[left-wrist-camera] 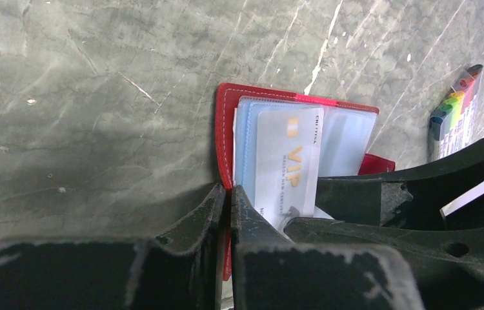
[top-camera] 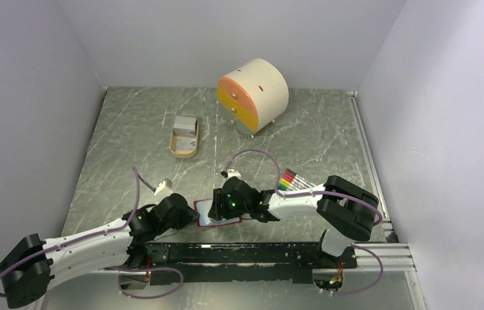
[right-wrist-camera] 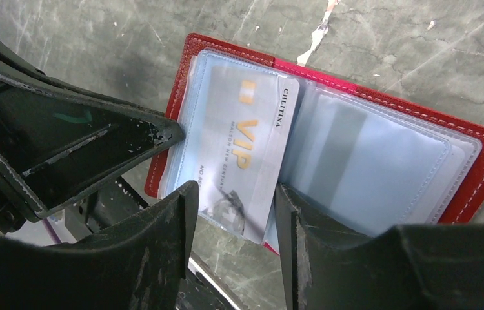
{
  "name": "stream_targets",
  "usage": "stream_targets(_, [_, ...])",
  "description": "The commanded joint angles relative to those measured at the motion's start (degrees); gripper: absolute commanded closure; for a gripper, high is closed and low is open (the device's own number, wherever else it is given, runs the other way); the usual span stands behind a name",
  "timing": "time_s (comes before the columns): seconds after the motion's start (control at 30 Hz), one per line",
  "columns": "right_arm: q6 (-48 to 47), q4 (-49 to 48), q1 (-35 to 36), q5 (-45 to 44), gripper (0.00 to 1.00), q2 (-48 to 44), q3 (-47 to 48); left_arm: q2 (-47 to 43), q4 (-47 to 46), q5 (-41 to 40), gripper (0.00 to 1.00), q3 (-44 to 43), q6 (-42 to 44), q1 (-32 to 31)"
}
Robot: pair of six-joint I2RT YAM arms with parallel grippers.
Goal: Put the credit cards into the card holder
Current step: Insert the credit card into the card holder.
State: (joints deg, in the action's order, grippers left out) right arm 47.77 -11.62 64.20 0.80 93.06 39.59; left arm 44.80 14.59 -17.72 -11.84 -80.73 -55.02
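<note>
Closest to me, at the near edge of the table [top-camera: 130, 129], the card holder [right-wrist-camera: 368, 155] lies opened flat just ahead of the arm bases, red cover down and pale blue pockets facing up. My left gripper [left-wrist-camera: 226, 197] has its jaws pressed together on the red cover's left edge, with a strip of red showing between the fingers, so it is pinching the holder there. My right gripper [right-wrist-camera: 236, 190] comes in from the other side with its jaws about halfway apart. The silver credit card [right-wrist-camera: 246, 129], lettered VIP in gold, fills that gap, and each finger sits against one of its long edges, so I read that as a grip across the card's width. The card's far part is under the clear sleeve of the pocket on the left gripper's side. Its near end is about level with the holder's near edge. The two grippers sit just beside each other over the holder. A little further out on the right, a bundle of rainbow-coloured sticks [top-camera: 291, 179] lies by the right arm. Further back, left of centre, is a tan oval tray [top-camera: 176, 150] holding something flat and grey that I cannot make out. Farthest away stands a small round cream cabinet [top-camera: 272, 81] with orange and yellow drawer fronts.
</note>
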Motion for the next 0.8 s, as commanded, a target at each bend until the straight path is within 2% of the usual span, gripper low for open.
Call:
stream_targets(0.0, [-1.4, 1.55, 0.13, -0.54, 0.48, 0.44, 1.09, -0.32, -1.25, 0.58, 0.91, 0.54, 0.55, -0.46])
stream_targets(0.17, [-1.41, -0.13, 0.88, 2.91, 0.53, 2.11, 2.41, -0.07, -1.48, 0.75, 0.91, 0.1, 0.96, -0.44])
stream_targets(0.37, [-1.42, -0.44, 1.19, 2.48, 0.56, -0.4, 1.2, -1.03, -3.31, 1.16, 0.91, 0.41, 1.44, -0.45])
stream_targets(0.53, [-1.84, -5.82, 1.14, 5.08, 0.66, 0.13, -0.58, -3.62, -5.1, 2.21, 0.91, 0.17, 2.61, -0.43])
stream_targets(0.6, [-1.98, -6.58, 1.11, 6.4, 0.65, 0.84, -0.32, -4.88, -5.18, 2.37, 0.91, -0.02, 2.68, -0.43])
stream_targets(0.7, [-1.83, -6.14, 1.03, 5.89, 0.57, 0.99, -0.24, -6.33, -4.35, 2.34, 0.91, -0.35, 2.64, -0.43])
stream_targets(0.77, [-1.73, -6.2, 0.97, 4.87, 0.56, 0.09, -1.0, -6.91, -3.58, 2.38, 0.91, -1.07, 2.95, -0.43])
